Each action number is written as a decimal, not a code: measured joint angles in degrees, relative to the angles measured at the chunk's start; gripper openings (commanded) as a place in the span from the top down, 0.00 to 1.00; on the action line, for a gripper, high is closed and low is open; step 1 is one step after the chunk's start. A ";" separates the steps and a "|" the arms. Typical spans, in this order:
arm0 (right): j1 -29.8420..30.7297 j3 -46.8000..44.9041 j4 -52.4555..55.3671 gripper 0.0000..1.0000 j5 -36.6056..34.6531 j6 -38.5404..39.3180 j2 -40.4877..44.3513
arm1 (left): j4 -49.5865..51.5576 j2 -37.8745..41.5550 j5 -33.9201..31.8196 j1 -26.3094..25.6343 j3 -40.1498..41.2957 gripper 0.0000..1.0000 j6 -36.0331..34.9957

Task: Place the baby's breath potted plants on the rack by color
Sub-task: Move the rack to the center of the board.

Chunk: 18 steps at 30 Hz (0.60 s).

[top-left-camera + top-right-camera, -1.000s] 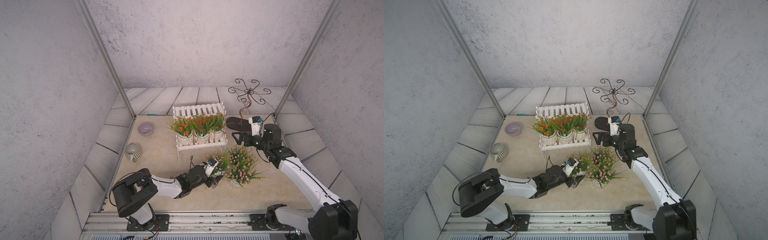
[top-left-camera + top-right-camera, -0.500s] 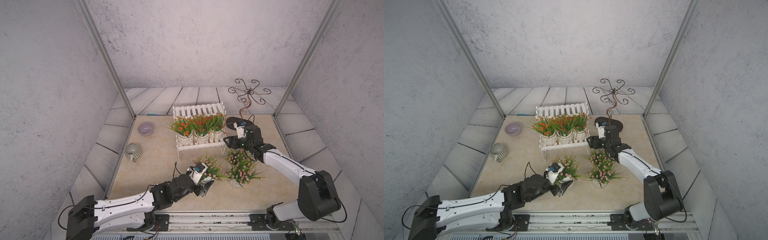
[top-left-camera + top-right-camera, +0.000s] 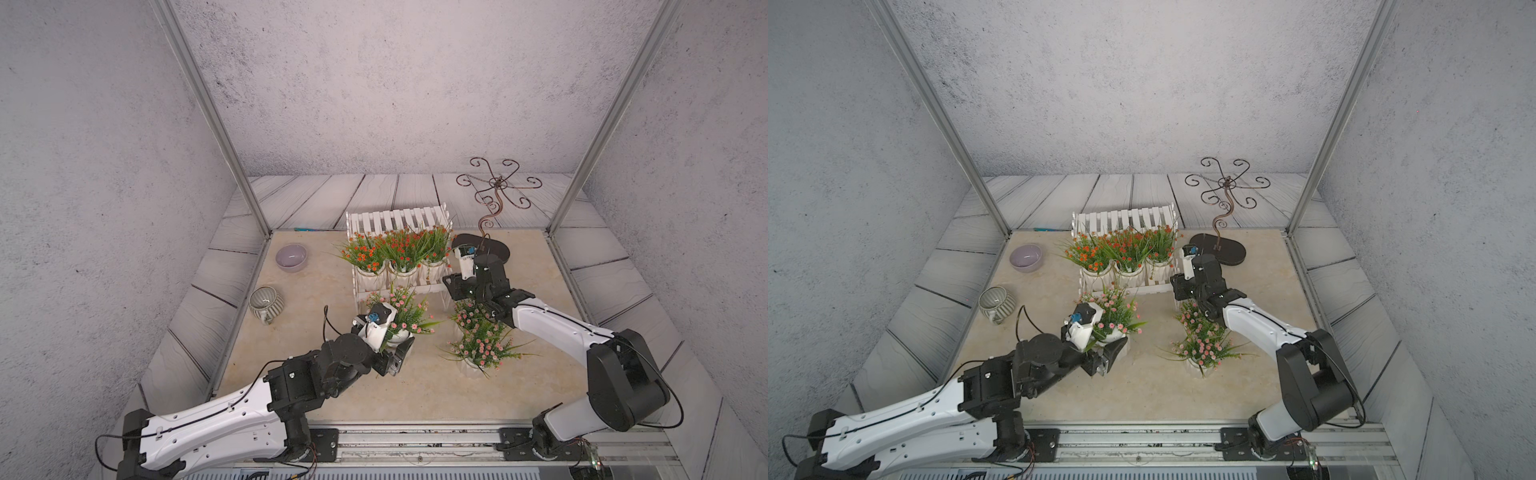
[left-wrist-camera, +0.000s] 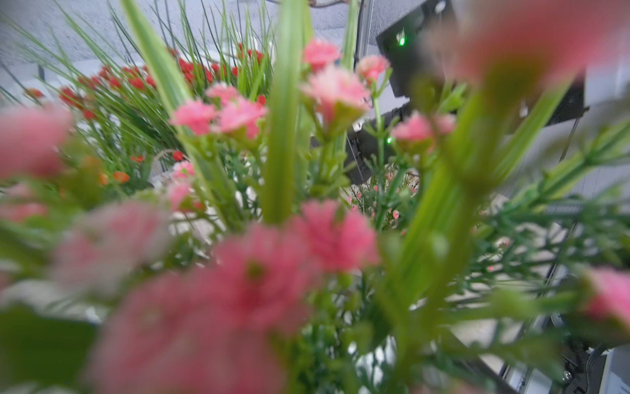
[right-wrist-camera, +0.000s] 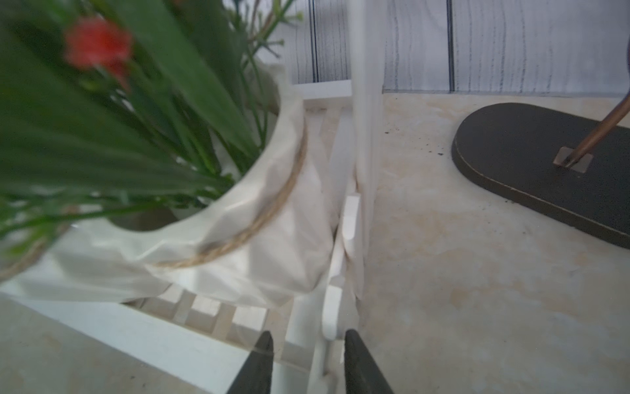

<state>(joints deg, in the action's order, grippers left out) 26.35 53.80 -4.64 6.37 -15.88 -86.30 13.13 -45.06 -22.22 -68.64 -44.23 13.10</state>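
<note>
The white rack (image 3: 395, 216) holds three orange-red baby's breath potted plants (image 3: 401, 247) on its lower tier. My left gripper (image 3: 401, 351) is shut on the white pot of a pink plant (image 3: 405, 309), held just in front of the lower tier. In the left wrist view blurred pink flowers (image 4: 259, 273) hide the jaws. Two more pink plants (image 3: 482, 347) stand on the table to the right. My right gripper (image 5: 306, 365) is closing around the post at the right end of the rack (image 5: 317, 320), beside the rightmost orange-red plant's pot (image 5: 272, 238).
A lilac bowl (image 3: 291, 257) and a grey ribbed pot (image 3: 266, 302) sit at the left of the table. The dark scrolled metal stand (image 3: 484, 245) stands just right of the rack, behind my right wrist; its oval base (image 5: 528, 163) lies close to the rack's end.
The right gripper moved from the metal stand to the rack's right end and narrowed its jaws around the post. The left arm carried the pink plant left, toward the rack's front.
</note>
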 measured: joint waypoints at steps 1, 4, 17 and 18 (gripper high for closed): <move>0.13 0.00 -0.13 0.70 -0.42 0.07 -0.13 | 1.09 -0.33 -0.59 0.00 -1.79 0.38 -0.37; 0.61 0.00 -0.17 0.77 -1.90 0.04 -0.26 | 3.30 -1.51 -2.95 0.00 -7.48 0.36 -2.47; 1.40 -0.61 -1.25 0.92 -4.96 -1.44 -0.09 | 8.72 -13.81 -4.66 16.02 -30.36 0.35 -8.66; 1.49 -0.76 -1.57 0.93 -5.03 -1.42 -0.09 | 8.94 -14.78 -3.87 17.70 -31.41 0.35 -8.70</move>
<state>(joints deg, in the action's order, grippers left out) 27.83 53.04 -6.22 1.34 -17.30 -86.39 22.06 -59.83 -26.09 -50.94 -75.64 4.40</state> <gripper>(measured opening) 0.135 0.897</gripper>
